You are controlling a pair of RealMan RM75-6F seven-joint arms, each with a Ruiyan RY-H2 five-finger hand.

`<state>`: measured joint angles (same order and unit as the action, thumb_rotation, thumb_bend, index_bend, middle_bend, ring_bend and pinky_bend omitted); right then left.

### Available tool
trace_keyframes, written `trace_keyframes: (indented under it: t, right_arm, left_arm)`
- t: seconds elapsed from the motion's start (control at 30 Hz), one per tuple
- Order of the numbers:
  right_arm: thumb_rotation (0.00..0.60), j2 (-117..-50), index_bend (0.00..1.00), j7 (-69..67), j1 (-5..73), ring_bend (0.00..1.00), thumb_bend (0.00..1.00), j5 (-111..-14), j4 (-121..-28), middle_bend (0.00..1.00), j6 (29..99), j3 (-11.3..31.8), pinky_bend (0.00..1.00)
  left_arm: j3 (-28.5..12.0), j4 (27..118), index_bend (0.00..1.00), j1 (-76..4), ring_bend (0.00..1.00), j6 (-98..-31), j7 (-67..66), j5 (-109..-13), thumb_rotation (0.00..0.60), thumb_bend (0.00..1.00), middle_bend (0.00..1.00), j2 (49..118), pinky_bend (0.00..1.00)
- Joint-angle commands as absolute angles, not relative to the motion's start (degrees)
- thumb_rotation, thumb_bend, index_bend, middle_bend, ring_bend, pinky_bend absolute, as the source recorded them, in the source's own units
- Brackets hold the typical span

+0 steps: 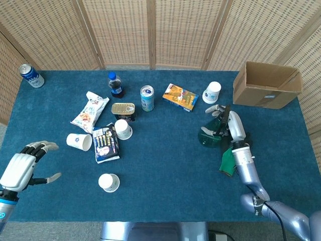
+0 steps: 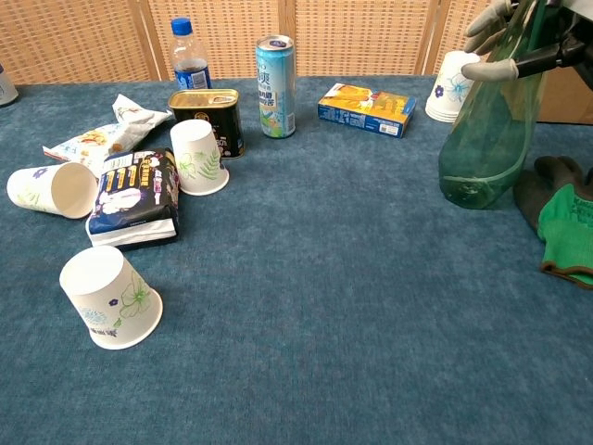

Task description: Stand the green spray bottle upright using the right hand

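Note:
The green translucent spray bottle (image 2: 482, 139) is in the grip of my right hand (image 2: 515, 37), which wraps its upper part at the top right of the chest view. The bottle leans, with its top toward the hand and its round base low at the blue table cloth; I cannot tell whether the base touches. From the head view the bottle (image 1: 208, 137) lies just left of the right hand (image 1: 229, 124). My left hand (image 1: 22, 168) hovers at the table's front left, fingers apart and holding nothing.
A green and black glove (image 2: 563, 221) lies right beside the bottle's base. A cardboard box (image 1: 267, 84) and a paper cup (image 1: 212, 92) stand behind the right hand. Cups, cans, snack bags, a cola bottle (image 1: 116, 84) and an orange box (image 1: 180, 97) fill the left and middle.

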<state>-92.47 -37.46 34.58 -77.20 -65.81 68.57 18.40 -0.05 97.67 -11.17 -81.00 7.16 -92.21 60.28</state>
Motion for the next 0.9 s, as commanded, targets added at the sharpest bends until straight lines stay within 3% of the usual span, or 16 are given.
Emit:
trace_keyframes:
  t: [0.03, 0.9]
  right_arm:
    - [0.6, -92.23, 0.4, -37.69, 34.46, 0.32, 0.17, -77.11, -65.76, 0.43, 68.47, 18.4, 0.38]
    - [0.6, -89.63, 0.33, -41.87, 32.96, 0.28, 0.17, -78.6, -65.97, 0.39, 68.56, 16.95, 0.31]
  left_arm:
    - [-0.02, 97.74, 0.26, -11.2, 0.24, -80.98, 7.05, -92.26, 0.494, 0.18, 0.29, 60.27, 0.22]
    - [0.26, 98.61, 0.26, -11.47, 0.23, -81.24, 6.21, -93.28, 0.488, 0.18, 0.29, 60.3, 0.22]
